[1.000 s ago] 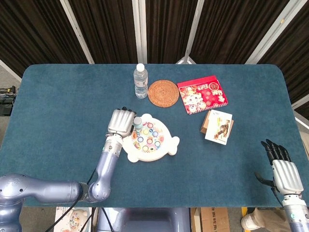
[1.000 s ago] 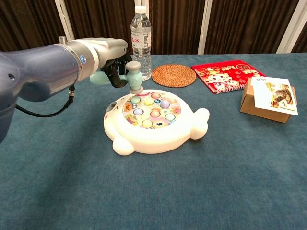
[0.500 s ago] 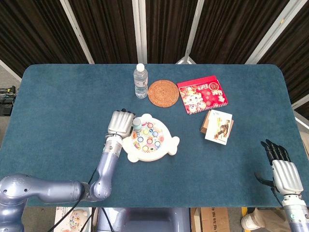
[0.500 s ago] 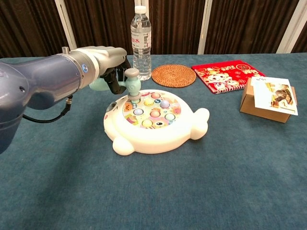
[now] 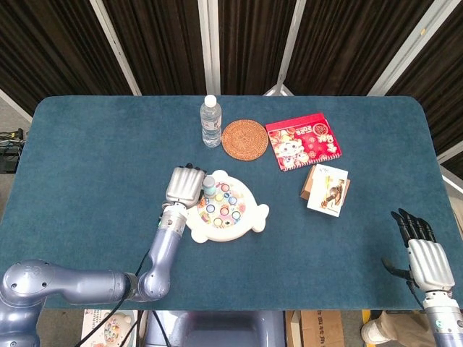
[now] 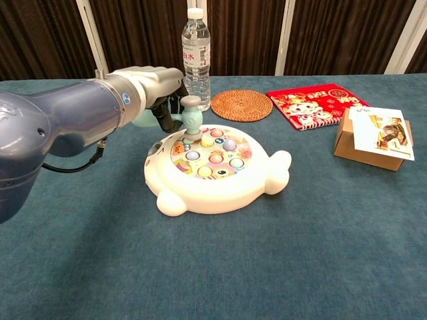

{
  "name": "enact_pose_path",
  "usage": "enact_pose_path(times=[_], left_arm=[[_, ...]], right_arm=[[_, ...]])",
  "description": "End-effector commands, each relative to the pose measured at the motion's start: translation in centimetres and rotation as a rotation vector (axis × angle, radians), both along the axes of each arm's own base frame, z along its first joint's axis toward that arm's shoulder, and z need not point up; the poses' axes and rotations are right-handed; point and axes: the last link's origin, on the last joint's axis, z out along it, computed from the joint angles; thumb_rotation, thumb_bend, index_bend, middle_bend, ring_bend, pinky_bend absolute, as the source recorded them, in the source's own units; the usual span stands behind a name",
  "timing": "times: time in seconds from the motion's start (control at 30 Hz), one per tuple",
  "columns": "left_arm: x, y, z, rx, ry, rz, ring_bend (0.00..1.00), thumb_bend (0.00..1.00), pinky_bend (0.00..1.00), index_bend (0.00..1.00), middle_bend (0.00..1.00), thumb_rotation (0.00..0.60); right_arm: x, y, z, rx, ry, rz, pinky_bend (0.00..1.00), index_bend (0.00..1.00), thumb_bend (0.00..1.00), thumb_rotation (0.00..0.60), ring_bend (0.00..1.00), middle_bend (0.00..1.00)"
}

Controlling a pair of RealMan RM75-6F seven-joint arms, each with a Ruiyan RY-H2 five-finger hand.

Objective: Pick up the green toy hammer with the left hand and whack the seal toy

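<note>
Hammer [image 6: 192,120] (left hand [image 6: 155,87] gripping) on seal toy [image 6: 217,170] rear-left edge.

Glossy plastic seal toy [image 6: 217,170] on matt, seemingly felt-like table [image 6: 320,253], beside woven coaster [image 6: 241,105]

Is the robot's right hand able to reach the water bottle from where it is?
Probably not easily. The right hand sits at the table's near right edge, while the water bottle stands far across on the other side, with the small box and seal toy roughly between them.

Blue-carpeted table [image 5: 87,159], dark pleated curtains [image 5: 159,43] behind
</note>
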Motion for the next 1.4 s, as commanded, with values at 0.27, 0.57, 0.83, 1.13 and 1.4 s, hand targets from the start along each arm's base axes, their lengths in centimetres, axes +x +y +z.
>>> enact_pose_path(times=[0.27,0.57,0.83,1.13,1.4], left_arm=[[2.9,-0.5,0.5,-0.003,-0.021,-0.045,0.27,0.71,0.42,0.59,0.41,0.6],[2.8,-0.6,-0.3,-0.009,0.007,-0.044,0.27,0.71,0.42,0.59,0.41,0.6],[2.0,-0.5,-1.5,-0.024,0.04,-0.039,0.27,0.71,0.42,0.59,0.41,0.6],[1.8,-0.6,-1.9,-0.024,0.043,-0.044,0.27,0.71,0.42,0.59,0.41,0.6],[2.7,-0.5,-0.5,0.001,-0.015,-0.054,0.27,0.71,0.42,0.59,0.41,0.6]], right_arm=[[0.0,0.0,0.0,0.0,-0.005,-0.001,0.0,0.0,0.27,0.6,0.0,0.0],[0.0,0.0,0.0,0.0,-0.009,-0.004,0.0,0.0,0.27,0.6,0.0,0.0],[0.0,0.0,0.0,0.003,-0.014,-0.006,0.0,0.0,0.27,0.6,0.0,0.0],[-0.1,-0.1,0.0,0.002,-0.017,-0.011,0.0,0.0,0.27,0.6,0.0,0.0],[-0.1,-0.1,0.0,0.001,-0.015,-0.014,0.0,0.0,0.27,0.6,0.0,0.0]])
